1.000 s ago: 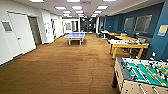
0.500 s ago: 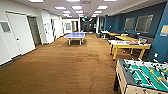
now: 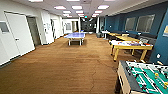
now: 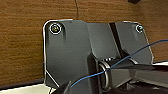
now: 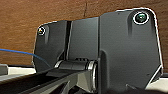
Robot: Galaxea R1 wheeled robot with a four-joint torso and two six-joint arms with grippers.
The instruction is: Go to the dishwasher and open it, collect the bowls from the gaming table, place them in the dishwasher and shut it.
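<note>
Robot's rolling through a long games room, so this reads as a driving stretch, prob. heading for the kitchen end. From where I stand the gaming table [image 3: 143, 77] is right by its right side, near corner closest: green field, rods w/ handles sticking out. Can't make out any bowls on it from here, too blurry; a few small yellow blobs on the field could just be the players.

Beyond it along the blue wall [image 3: 162, 42] stands a yellow wooden desk [image 3: 130, 46] w/ flat stuff on top, more desks behind. A blue table-tennis table [image 3: 75, 35] sits mid-room further down, and a white door [image 3: 21, 35] is on the left.

To do this bit well, I'd say: stay on the wide open brown carpet [image 3: 67, 67] between the door side and the desks. Give the gaming table's corner and rod handles plenty of room when turning, since the base swings wider than it looks. Go slow near the desk legs.

Both arms hang low, the left wrist plate [image 4: 75, 55] and right wrist plate [image 5: 125, 50] facing carpet, which is good for transit. Fingers on either arm: can't tell if open or closed
</note>
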